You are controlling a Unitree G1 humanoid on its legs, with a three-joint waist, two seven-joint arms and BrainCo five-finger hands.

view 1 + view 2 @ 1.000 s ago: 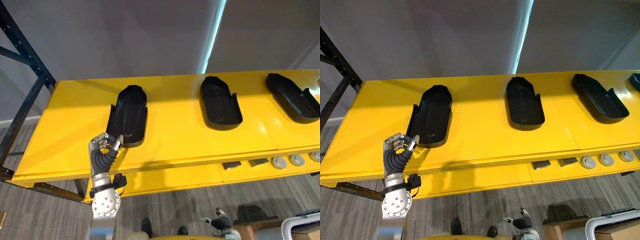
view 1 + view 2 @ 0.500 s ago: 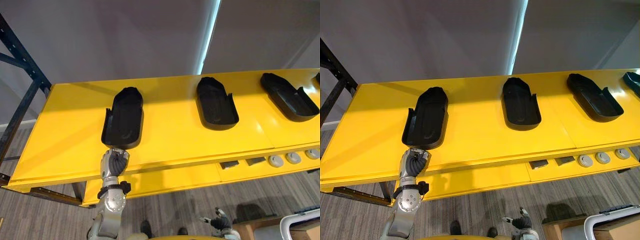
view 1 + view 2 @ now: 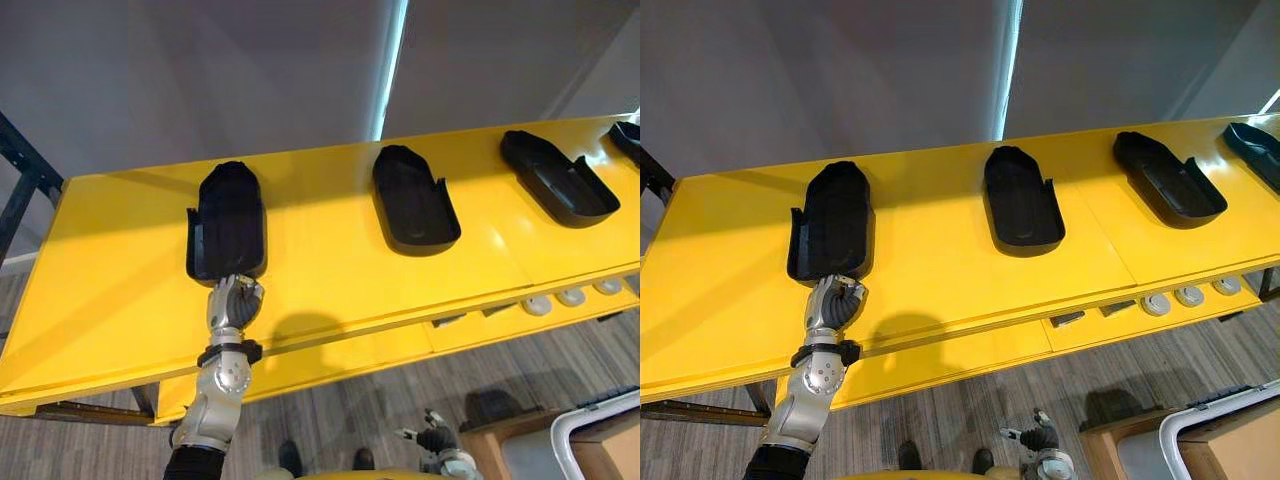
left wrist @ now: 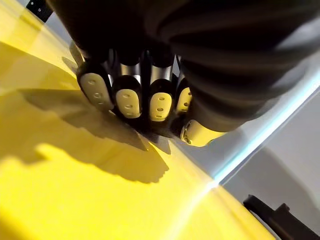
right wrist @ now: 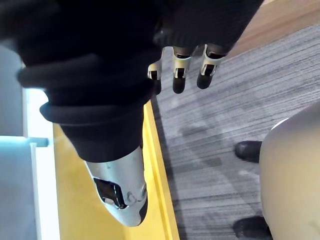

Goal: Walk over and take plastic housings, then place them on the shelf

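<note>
Three black plastic housings lie open side up on the yellow shelf (image 3: 330,270): a left one (image 3: 227,220), a middle one (image 3: 413,195) and a right one (image 3: 557,178). The tip of one more housing (image 3: 630,135) shows at the far right. My left hand (image 3: 232,303) rests on the shelf at the near end of the left housing. Its fingers (image 4: 130,97) are curled, with nothing in them. Low down by my side, my right hand (image 3: 437,440) hangs over the floor, its fingers (image 5: 181,67) relaxed and empty.
Small round parts (image 3: 560,298) lie on a lower yellow ledge at the right. A white bin rim (image 3: 590,440) and a cardboard box stand on the floor at lower right. A dark rack upright (image 3: 20,190) borders the shelf's left end.
The left hand has let go of the left housing's near corner and now sits curled at its near end. The housing lies straighter and farther in. The view has shifted.
</note>
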